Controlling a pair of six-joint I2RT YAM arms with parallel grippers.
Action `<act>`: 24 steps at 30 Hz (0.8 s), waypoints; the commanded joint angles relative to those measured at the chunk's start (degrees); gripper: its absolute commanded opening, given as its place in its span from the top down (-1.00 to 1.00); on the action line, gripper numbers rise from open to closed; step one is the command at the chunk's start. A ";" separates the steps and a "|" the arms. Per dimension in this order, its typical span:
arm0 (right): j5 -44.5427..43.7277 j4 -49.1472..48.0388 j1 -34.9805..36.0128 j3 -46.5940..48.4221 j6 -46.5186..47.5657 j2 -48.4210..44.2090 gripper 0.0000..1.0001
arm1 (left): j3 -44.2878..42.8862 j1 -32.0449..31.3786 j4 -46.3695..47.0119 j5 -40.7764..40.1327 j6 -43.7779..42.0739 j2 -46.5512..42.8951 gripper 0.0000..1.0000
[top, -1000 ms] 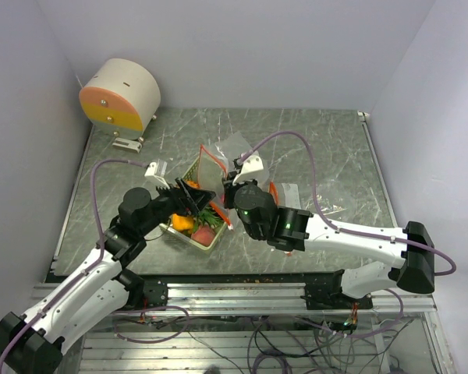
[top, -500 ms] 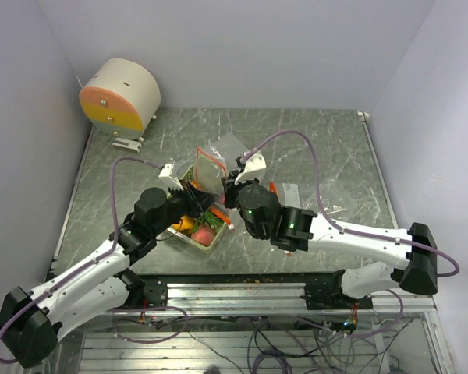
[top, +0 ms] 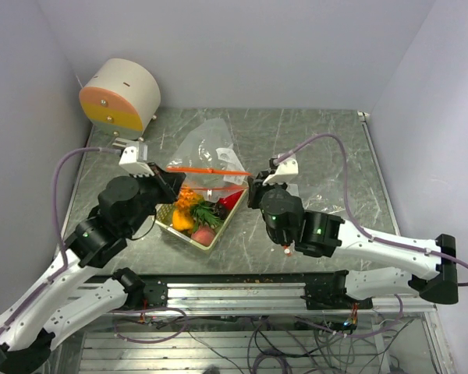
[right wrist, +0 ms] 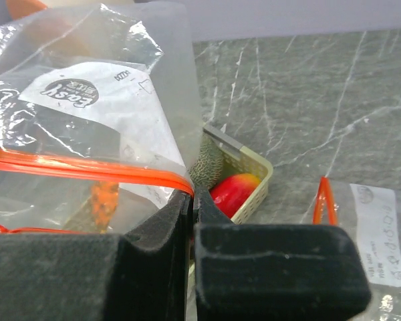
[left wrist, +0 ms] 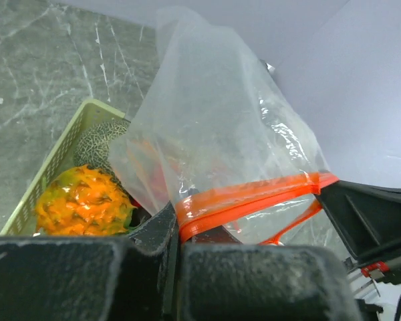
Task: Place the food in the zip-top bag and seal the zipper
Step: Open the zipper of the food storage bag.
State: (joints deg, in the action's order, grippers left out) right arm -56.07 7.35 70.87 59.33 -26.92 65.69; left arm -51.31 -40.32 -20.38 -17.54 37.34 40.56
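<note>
Two hands share one job here: our left hand [top: 166,175] and our right hand [top: 253,183] are each clenched on an end of the orange zipper [top: 210,170] of the zip-top bag [top: 207,144]. They stand well apart, so the strip is drawn out almost straight between them. We judge the reason to be control. A limp bag gives no firm edge to work with, and pulling its two ends apart makes the mouth easy to find.

In both wrist views the pads are pressed together on the orange strip with clear film bunched between them, so each grasp is on the bag and nothing else. One lip of the zipper looks taut, and a second orange line sags below it near the right hand, which suggests the mouth is partly open. We cannot tell how wide.

The bag hangs just above the pale green basket [top: 183,236] on the tabletop [top: 320,140], and that keeps the trip from basket to bag short. The food lies in the basket:
- the bumpy orange pineapple [left wrist: 80,200]
- the netted melon [left wrist: 100,137]
- the red mango [top: 232,199]
- the green sprig [top: 207,213]
- the pink piece [top: 203,234]

Colours show through the film, but we judge that they belong to the basket behind it, so loading has not begun. With both hands occupied, one must let go before any piece can be lifted. A second bag [right wrist: 381,234] lies flat on the tabletop beside the basket
</note>
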 commanded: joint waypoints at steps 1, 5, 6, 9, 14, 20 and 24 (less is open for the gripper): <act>-5.53 4.49 -0.30 -1.54 -1.79 1.28 1.00 | -3.95 -0.20 -12.84 -8.34 -4.66 -1.03 0.86; -5.56 2.47 -0.33 0.49 -1.74 6.79 0.92 | -7.95 -0.18 -19.36 -12.81 -5.91 0.71 0.86; -4.76 0.30 -0.34 0.67 -0.67 8.19 0.89 | -9.38 -0.21 -21.68 -14.74 -5.68 1.17 0.86; 4.18 -11.55 -0.37 -0.64 4.81 11.28 0.73 | -12.78 -0.20 -26.18 -19.01 -5.65 1.44 0.86; 14.10 -19.35 -0.81 0.94 5.65 16.75 0.58 | -15.64 -0.20 -31.82 -24.53 -5.59 2.72 0.87; 10.38 -14.46 -2.73 2.82 0.61 18.98 0.57 | -17.77 -0.16 -35.51 -28.36 -5.06 2.93 0.86; 18.54 -16.46 -4.49 2.71 4.33 19.74 0.23 | -16.55 -0.20 -35.01 -27.68 -4.88 2.51 0.86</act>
State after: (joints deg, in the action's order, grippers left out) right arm -41.69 -9.30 68.77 61.30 -25.63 84.49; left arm -67.05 -40.97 -53.21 -40.64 32.97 44.16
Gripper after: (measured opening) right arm 0.294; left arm 0.075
